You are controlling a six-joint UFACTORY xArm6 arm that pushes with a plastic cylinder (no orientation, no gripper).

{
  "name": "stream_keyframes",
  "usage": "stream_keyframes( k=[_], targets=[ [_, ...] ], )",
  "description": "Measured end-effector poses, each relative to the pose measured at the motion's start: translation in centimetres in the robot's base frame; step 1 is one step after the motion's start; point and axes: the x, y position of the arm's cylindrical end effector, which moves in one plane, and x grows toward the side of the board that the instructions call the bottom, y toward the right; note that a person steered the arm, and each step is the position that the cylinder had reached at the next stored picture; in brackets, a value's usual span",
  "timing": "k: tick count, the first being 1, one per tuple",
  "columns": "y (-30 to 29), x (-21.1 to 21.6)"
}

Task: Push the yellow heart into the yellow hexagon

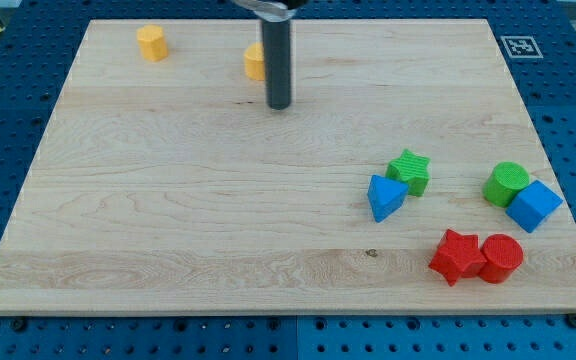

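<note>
A yellow hexagon (152, 43) sits near the board's top left. A second yellow block (254, 62), probably the yellow heart, lies to the hexagon's right and is partly hidden behind my rod, so its shape is unclear. My tip (279, 106) rests on the wooden board (168, 200) just below and right of that block, close to it. Whether they touch cannot be told. The two yellow blocks are well apart.
At the board's right stand a green star (409, 171), a blue triangle (385, 196), a green cylinder (507, 184) and a blue cube (534, 205). A red star (456, 256) and a red cylinder (501, 258) lie near the bottom right.
</note>
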Motion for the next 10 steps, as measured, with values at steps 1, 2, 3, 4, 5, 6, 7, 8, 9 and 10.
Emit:
stream_keyframes(
  k=[1,2,3,4,5,6,7,8,9,10],
  targets=[
    [3.3,-1.1],
    [2.7,-3.6],
    [-1.0,-4.1],
    [-2.5,-6.7],
    [-0.1,-6.9],
    [-3.1,-8.9],
    [-8.4,-8.9],
    [-11.7,-9.9],
    [-10.5,-9.0],
    [-9.4,-3.1]
  ],
)
